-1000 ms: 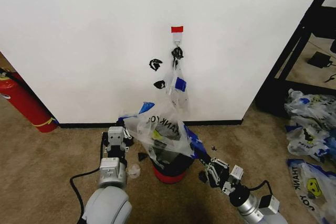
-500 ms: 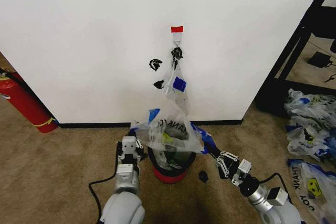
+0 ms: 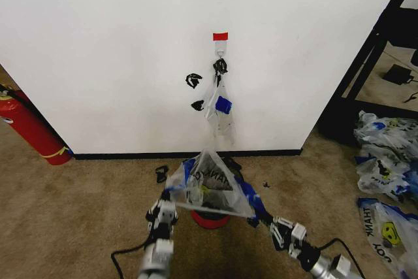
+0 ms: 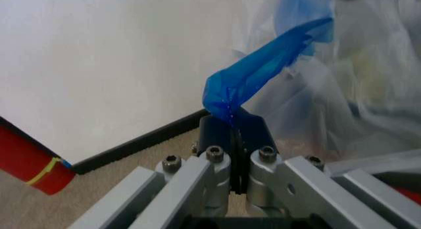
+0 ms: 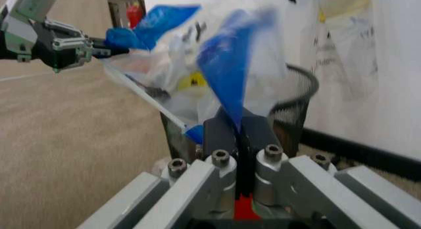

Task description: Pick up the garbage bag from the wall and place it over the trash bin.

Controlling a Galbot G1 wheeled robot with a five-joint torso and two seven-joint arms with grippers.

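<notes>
While both arms pull apart low in front of the robot, the garbage bag [image 3: 210, 184] is stretched between them right over the trash bin [image 3: 210, 216], w/ its open mouth spread wide and its body peaked up like a tent. Left tool [image 3: 166, 196] is clamped tight on the bag's blue handle on the bin's left side; the wrist view shows the jaws pressed together w/ the blue handle [image 4: 253, 78] pinched between and sticking up. Right tool [image 3: 260, 215] is likewise closed on the bag's other blue handle [image 5: 227, 73], on the bin's right side, just beside the bin's mesh wall [image 5: 293, 103]. Bin stands on carpet [image 3: 65, 213] near the wall [image 3: 117, 57], its red bottom showing below the bag. On the wall a slimmer clear bag [image 3: 220, 110] hangs from a hook [image 3: 221, 49] under a strip of red tape [image 3: 220, 36]. Red fire extinguisher [image 3: 29, 129] leans at far left by the baseboard. More printed bags [image 3: 385, 161] lie on the floor at right.
</notes>
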